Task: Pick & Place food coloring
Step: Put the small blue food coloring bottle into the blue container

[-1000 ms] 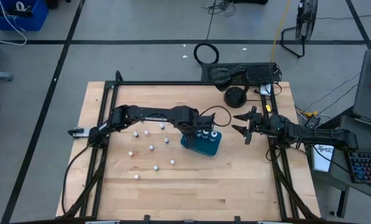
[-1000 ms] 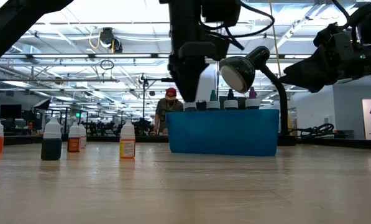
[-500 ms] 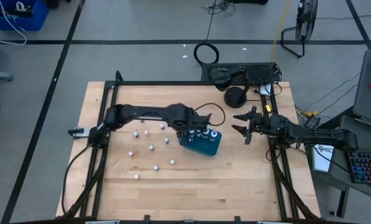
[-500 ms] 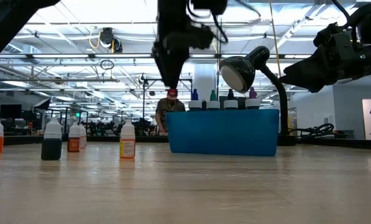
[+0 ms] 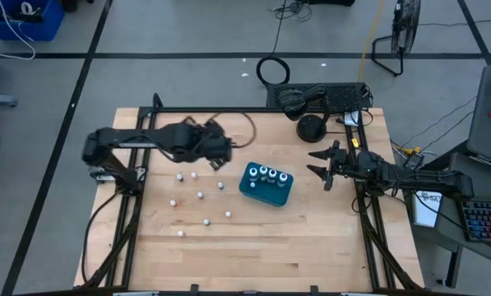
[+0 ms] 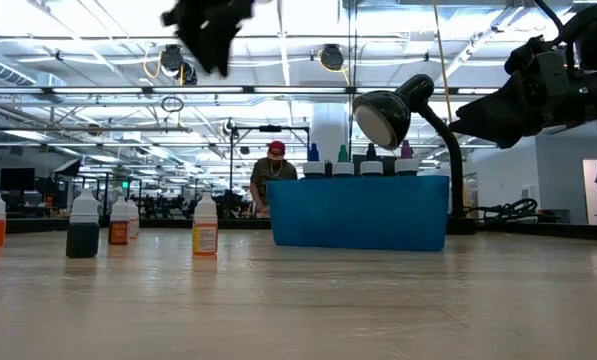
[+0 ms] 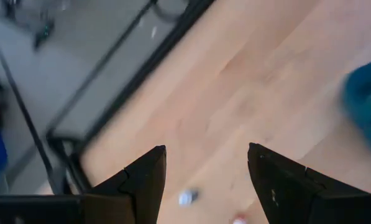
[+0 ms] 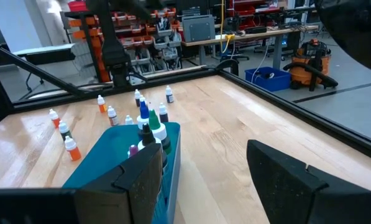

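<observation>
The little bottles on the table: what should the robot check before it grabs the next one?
1. Left gripper empty and open: ok, nothing between its fingers.
2. Bottles left on the table: ok, several stand loose, apart from each other.
3. Blue box has room: cannot tell; five bottles already stand in it.
4. Path from gripper to loose bottles clear: ok, it hangs above them.
5. Right gripper out of the way: ok, open, waiting beside the box.
</observation>
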Controlling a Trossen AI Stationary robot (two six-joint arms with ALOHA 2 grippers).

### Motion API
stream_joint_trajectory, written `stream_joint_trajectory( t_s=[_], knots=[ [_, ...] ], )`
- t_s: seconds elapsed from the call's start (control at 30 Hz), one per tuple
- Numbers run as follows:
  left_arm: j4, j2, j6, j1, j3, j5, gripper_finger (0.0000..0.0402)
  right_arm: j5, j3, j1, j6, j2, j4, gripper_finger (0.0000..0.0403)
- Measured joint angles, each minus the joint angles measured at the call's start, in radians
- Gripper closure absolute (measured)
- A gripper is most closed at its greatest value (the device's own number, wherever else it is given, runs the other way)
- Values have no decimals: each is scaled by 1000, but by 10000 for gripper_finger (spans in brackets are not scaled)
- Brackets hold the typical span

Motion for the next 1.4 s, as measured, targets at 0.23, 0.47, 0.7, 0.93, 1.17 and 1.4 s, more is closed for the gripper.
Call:
stream_joint_trajectory(
  t_s=[0.23, 0.47, 0.7, 0.93, 1.17, 1.4],
  knots=[
    [167, -174, -84, 117, -408, 211, 174, 0, 0, 0, 0, 0, 0, 179],
    [464, -280, 0, 264, -690, 407, 174, 0, 0, 0, 0, 0, 0, 179],
    [485, -283, 6, 377, -794, 435, 174, 0, 0, 0, 0, 0, 0, 179],
    [534, -281, 31, 445, -854, 477, 174, 0, 0, 0, 0, 0, 0, 179],
    [650, -280, 25, 466, -922, 521, 174, 0, 0, 0, 0, 0, 0, 179],
    [694, -212, 27, 466, -940, 538, 174, 0, 0, 0, 0, 0, 0, 179]
  ],
)
